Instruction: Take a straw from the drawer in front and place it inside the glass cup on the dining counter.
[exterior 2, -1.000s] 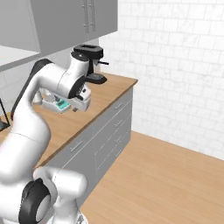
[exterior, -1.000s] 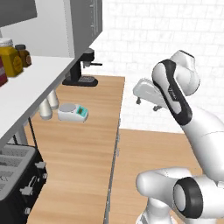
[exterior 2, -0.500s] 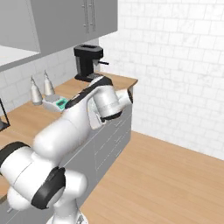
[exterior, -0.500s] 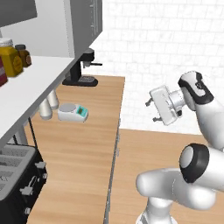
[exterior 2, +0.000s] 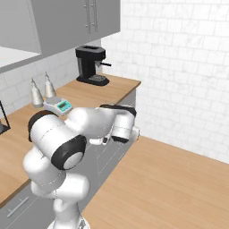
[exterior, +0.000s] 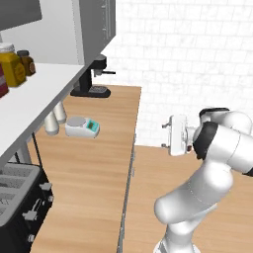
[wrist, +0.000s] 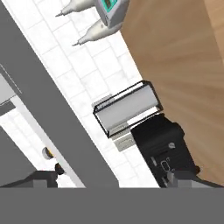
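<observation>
Where the straw lay could not be told, nor which drawer was the one meant. The grey drawer fronts (exterior 2: 18, 206) along the side of the wall desk (exterior: 99, 168) stood shut, each with a slim bar handle.

The hand (exterior: 164, 136) hung out over the wooden floor (exterior 2: 170, 179), just beyond the edge of the desk and above the level of its top. Its fingers pointed back toward the desk. The jaws stood spread to their full width, the two dark fingertips (wrist: 43, 178) far apart at the bottom of the hand view, and nothing was between them. In the right base view the hand (exterior 2: 123, 127) sat at the end of the bent white arm, just beside the grey desk front.

On the light wood top a small white kitchen scale (exterior: 82, 127) with a teal panel stood near the wall, just beside two pale grey pointed shakers (exterior 2: 40, 91). Farther along, at the far end of the desk, stood a black coffee machine (exterior 2: 91, 65), under the grey wall cabinets (exterior 2: 76, 22). Nearer the base, a black toaster (exterior: 20, 207) sat at the wall side of the desk. A white shelf (exterior: 39, 94) above it carried a yellow jar (exterior: 12, 69) and a smaller dark one beside it. In the hand view a black wire frame (wrist: 127, 109) holding something pale stood against the tiled wall, just beside the toaster.
</observation>
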